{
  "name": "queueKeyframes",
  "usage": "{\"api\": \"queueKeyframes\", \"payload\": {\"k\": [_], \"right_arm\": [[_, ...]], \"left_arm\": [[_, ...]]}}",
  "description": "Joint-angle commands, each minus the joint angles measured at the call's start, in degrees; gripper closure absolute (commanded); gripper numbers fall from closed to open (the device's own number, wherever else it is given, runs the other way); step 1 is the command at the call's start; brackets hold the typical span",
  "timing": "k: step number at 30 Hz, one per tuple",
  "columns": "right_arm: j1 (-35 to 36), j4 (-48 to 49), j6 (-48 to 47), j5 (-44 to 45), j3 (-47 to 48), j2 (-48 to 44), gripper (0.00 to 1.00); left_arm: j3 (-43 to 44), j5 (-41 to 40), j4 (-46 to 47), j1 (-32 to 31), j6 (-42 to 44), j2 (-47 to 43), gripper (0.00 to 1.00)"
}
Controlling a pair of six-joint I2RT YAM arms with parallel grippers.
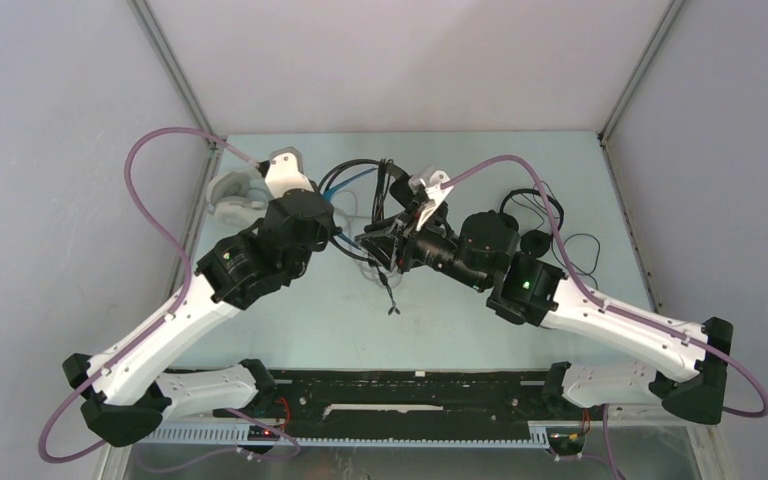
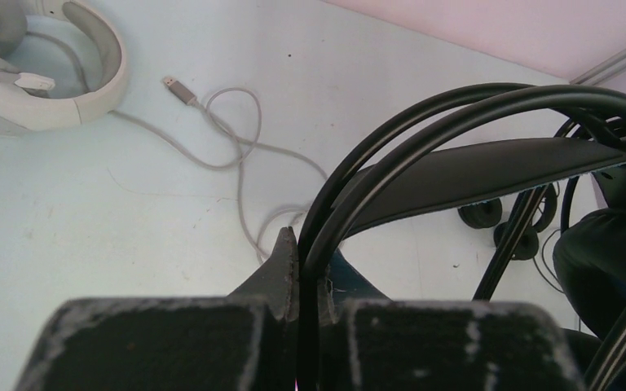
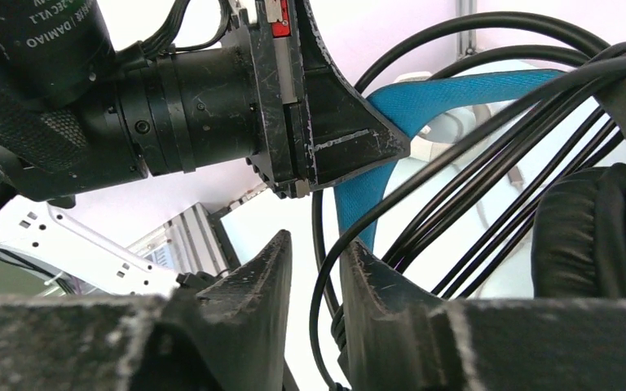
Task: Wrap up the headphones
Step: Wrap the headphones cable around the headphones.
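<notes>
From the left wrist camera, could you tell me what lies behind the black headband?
Beneath the black headband, ear pads of the small on-ear headphones show on the table; the band covers whatever lies above them.

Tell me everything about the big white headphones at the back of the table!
The white headphones are bulky, of smooth-looking plastic, with a curved band lined in grey padding and a grey ear cushion. They lie at the far left of the pale table, partly cut off in the left wrist view. Their thin grey cable trails loose over the table in loops, not wrapped yet, ending in a small silvery plug. Only the table seems to touch them.
</notes>
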Motion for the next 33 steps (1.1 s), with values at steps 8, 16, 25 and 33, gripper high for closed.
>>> {"api": "queueKeyframes", "payload": {"k": [8, 16, 25, 33], "right_arm": [[0.39, -4.41, -0.87, -3.29, 1.02, -4.18, 0.62], [0.32, 2.76, 2.62, -1.49, 1.02, -6.37, 0.54], [0.27, -0.56, 4.18, 5.35, 1.02, -8.15, 0.61], [0.53, 1.09, 1.86, 3.33, 1.02, -7.33, 0.89]], "left_arm": [[-0.30, -3.73, 17.37, 1.30, -6.21, -5.85, 1.00], [-2.80, -2.63, 20.11, 1.42, -4.52, -6.44, 1.00], [-5.29, -0.93, 21.59, 1.49, -3.76, -7.21, 1.00], [-5.26, -1.38, 21.98, 1.66, -3.94, -6.73, 1.00]]}}
